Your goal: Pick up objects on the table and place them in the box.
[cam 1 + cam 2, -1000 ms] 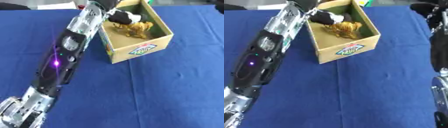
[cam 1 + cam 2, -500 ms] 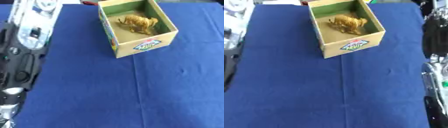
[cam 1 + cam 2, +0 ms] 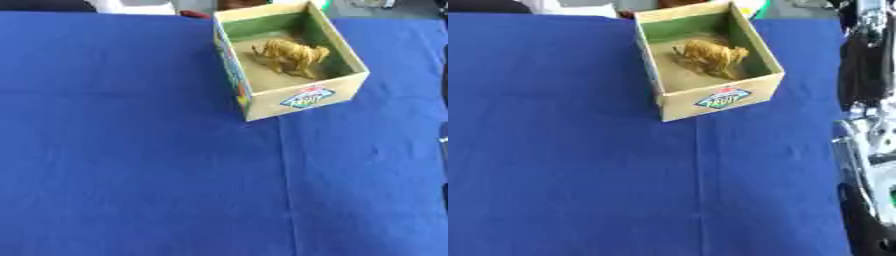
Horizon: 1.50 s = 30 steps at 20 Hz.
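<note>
An open cardboard box (image 3: 302, 100) sits at the upper middle of the blue tablecloth (image 3: 131, 165), its front label reading "FRUIT". A tan toy animal (image 3: 291, 55) lies inside on the box floor. Neither hand shows, so finger positions cannot be told; only the right arm (image 3: 868, 150) lines the right edge.

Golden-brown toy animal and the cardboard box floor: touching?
Touching. The left eye view shows the golden-brown toy animal resting on the floor inside the cardboard box; no hand near it.

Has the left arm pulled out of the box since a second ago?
Yes. It reached to the box then; now it is gone from both views, leaving the tiger toy inside the box.
</note>
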Each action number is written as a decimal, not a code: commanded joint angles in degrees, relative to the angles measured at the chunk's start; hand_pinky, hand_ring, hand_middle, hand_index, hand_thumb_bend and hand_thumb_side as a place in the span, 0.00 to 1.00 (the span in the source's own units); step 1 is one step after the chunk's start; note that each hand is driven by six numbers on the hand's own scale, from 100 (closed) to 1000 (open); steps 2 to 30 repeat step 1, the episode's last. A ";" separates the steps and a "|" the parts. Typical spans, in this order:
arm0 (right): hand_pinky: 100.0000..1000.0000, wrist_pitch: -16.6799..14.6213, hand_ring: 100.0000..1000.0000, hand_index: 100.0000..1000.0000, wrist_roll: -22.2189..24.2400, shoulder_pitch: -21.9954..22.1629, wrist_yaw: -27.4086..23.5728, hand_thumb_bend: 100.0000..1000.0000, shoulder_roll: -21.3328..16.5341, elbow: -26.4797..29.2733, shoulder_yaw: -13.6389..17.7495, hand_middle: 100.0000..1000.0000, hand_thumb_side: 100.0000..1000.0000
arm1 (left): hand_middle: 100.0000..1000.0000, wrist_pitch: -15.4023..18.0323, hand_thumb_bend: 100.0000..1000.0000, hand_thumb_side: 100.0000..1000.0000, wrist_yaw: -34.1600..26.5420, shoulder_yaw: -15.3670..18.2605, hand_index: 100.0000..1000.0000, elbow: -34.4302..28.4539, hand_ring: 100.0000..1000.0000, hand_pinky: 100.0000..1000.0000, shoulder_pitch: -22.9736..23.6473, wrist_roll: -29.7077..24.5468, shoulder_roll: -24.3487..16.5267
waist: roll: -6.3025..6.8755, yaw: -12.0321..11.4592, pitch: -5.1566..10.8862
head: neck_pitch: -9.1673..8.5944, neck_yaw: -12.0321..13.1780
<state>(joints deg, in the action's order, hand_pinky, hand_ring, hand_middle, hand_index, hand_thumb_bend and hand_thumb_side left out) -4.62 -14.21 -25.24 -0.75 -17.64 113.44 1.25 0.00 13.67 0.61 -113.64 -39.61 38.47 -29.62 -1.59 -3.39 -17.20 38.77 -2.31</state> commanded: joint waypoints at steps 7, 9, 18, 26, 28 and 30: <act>0.85 -0.31 0.71 0.85 -1.54 -0.20 0.52 0.00 -1.87 1.15 0.86 0.70 0.78 | 0.60 3.19 0.00 0.56 -1.40 2.35 0.81 -0.95 0.59 0.49 2.90 2.06 -1.92 | 0.02 -0.47 1.48 | 0.57 -0.74; 0.85 -0.31 0.71 0.85 -1.54 -0.20 0.52 0.00 -1.87 1.15 0.86 0.70 0.78 | 0.60 3.19 0.00 0.56 -1.40 2.35 0.81 -0.95 0.59 0.49 2.90 2.06 -1.92 | 0.02 -0.47 1.48 | 0.57 -0.74; 0.85 -0.31 0.71 0.85 -1.54 -0.20 0.52 0.00 -1.87 1.15 0.86 0.70 0.78 | 0.60 3.19 0.00 0.56 -1.40 2.35 0.81 -0.95 0.59 0.49 2.90 2.06 -1.92 | 0.02 -0.47 1.48 | 0.57 -0.74; 0.85 -0.31 0.71 0.85 -1.54 -0.20 0.52 0.00 -1.87 1.15 0.86 0.70 0.78 | 0.60 3.19 0.00 0.56 -1.40 2.35 0.81 -0.95 0.59 0.49 2.90 2.06 -1.92 | 0.02 -0.47 1.48 | 0.57 -0.74; 0.85 -0.31 0.71 0.85 -1.54 -0.20 0.52 0.00 -1.87 1.15 0.86 0.70 0.78 | 0.60 3.19 0.00 0.56 -1.40 2.35 0.81 -0.95 0.59 0.49 2.90 2.06 -1.92 | 0.02 -0.47 1.48 | 0.57 -0.74; 0.85 -0.31 0.71 0.85 -1.54 -0.20 0.52 0.00 -1.87 1.15 0.86 0.70 0.78 | 0.60 3.19 0.00 0.56 -1.40 2.35 0.81 -0.95 0.59 0.49 2.90 2.06 -1.92 | 0.02 -0.47 1.48 | 0.57 -0.74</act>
